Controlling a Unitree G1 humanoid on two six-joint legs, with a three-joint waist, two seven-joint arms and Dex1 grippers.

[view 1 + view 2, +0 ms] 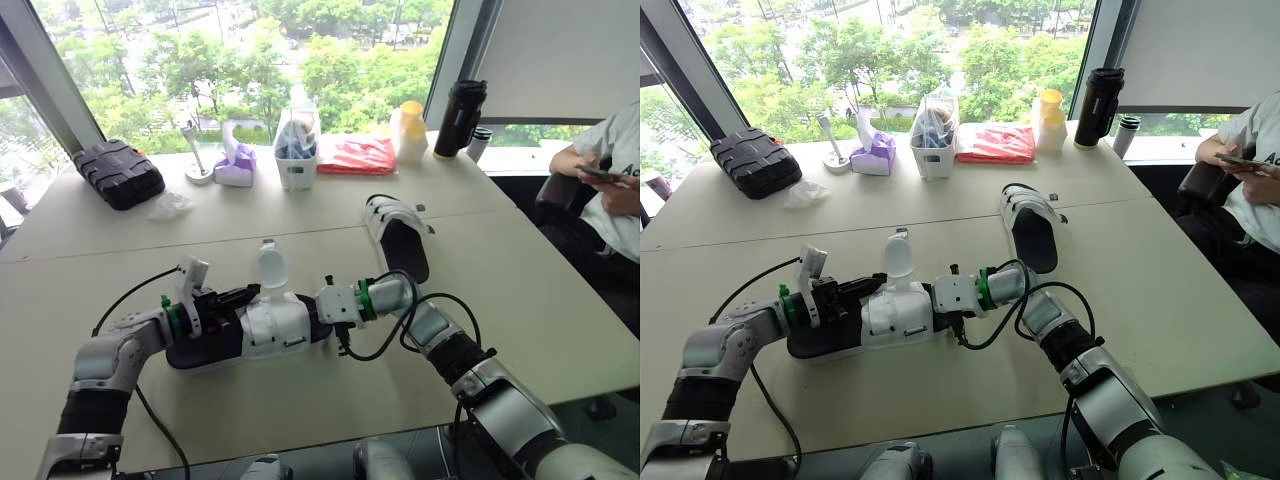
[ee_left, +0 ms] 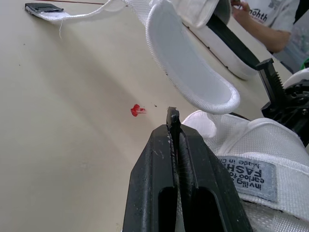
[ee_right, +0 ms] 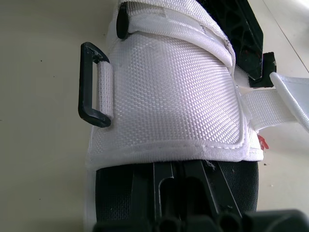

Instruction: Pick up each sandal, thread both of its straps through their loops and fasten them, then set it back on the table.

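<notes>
Near table (image 1: 300, 405) front edge, first sandal (image 1: 270, 325), second sandal (image 1: 398, 240) apart, beyond

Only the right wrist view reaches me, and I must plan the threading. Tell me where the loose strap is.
Observer: A loose strap lies stretched out from the near sandal, its tip on the table.
Operator: Report the other arm.
Observer: The left end effector is shut, at that sandal's left end beside the white upper.
Operator: Locate the other sandal.
Observer: The second sandal lies flat farther back on the table, to the right.
</notes>
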